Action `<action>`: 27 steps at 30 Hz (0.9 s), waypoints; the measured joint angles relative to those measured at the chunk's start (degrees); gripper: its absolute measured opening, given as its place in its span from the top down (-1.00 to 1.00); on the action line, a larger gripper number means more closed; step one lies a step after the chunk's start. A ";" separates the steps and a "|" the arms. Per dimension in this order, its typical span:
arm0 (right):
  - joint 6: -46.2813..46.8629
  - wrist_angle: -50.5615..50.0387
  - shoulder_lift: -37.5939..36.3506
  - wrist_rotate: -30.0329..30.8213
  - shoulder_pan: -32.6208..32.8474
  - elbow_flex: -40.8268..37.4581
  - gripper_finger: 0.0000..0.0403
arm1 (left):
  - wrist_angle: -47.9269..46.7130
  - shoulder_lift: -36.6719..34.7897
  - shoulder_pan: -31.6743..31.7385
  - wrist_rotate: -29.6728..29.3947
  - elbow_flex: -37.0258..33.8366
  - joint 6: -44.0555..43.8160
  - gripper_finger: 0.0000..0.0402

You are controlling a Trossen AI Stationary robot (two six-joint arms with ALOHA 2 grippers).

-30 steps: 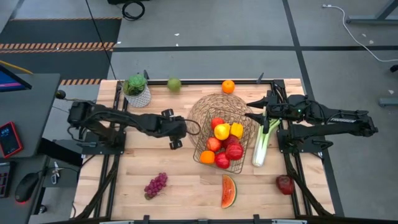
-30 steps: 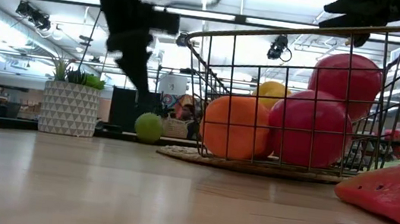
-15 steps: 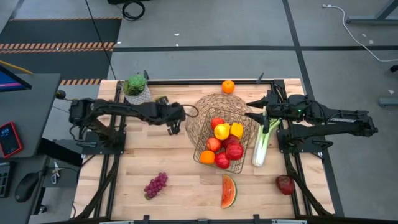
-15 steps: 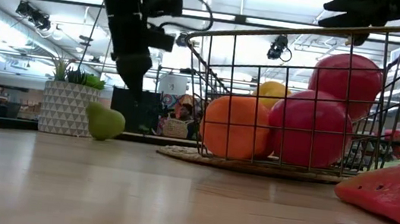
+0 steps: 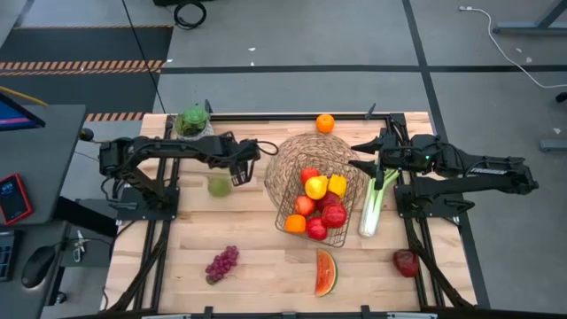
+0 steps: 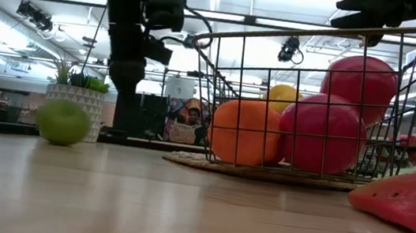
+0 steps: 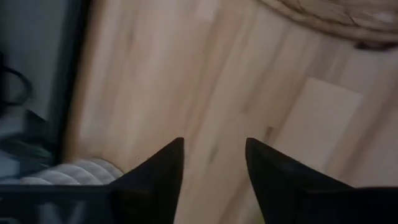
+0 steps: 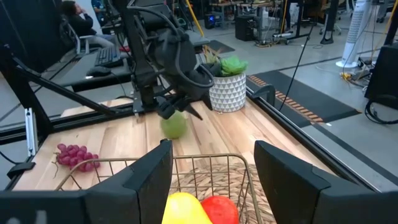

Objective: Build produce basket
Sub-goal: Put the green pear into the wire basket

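Observation:
The wire basket (image 5: 282, 221) stands on a round woven mat (image 5: 297, 151) at mid-table. It holds red apples, an orange and yellow pieces (image 5: 317, 206). A green pear (image 5: 219, 185) lies on the wood left of the mat. My left gripper (image 5: 234, 168) hovers just beyond the pear, pointing steeply down. In the left wrist view it (image 7: 214, 142) is open over bare wood with nothing between its fingers. My right gripper (image 5: 353, 157) stands high by the basket's right rim, pointing level across it. Its fingers (image 8: 158, 168) are apart and hold nothing.
A potted plant (image 5: 194, 124) and an orange (image 5: 325, 123) sit at the far edge. Celery (image 5: 372, 202) lies right of the basket, under the right arm. Grapes (image 5: 222, 263), a watermelon slice (image 5: 326, 272) and a red apple (image 5: 406, 262) lie near the front edge.
My left gripper has swung from beside the basket's left wall toward the table's far left, tipping a little. The pear has left its place at the far edge and has rolled toward the near left. It now lies on the wood left of the mat.

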 joint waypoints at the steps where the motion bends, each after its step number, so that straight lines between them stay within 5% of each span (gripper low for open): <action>1: 0.00 0.00 0.00 0.00 0.01 0.00 -0.15 | -0.89 0.00 0.07 1.25 0.00 -0.39 0.06; 10: 0.00 -0.02 -0.02 0.00 0.00 0.00 -0.15 | -14.46 -1.18 -0.22 2.01 2.16 -4.25 -0.28; 18: 0.00 -0.02 0.00 0.00 0.02 0.00 -0.15 | -30.29 -1.27 0.74 4.85 4.74 -18.82 -0.30; 27: 0.00 -0.02 0.00 0.00 0.02 0.00 -0.15 | -30.45 -1.11 4.19 6.38 4.72 -21.18 -0.29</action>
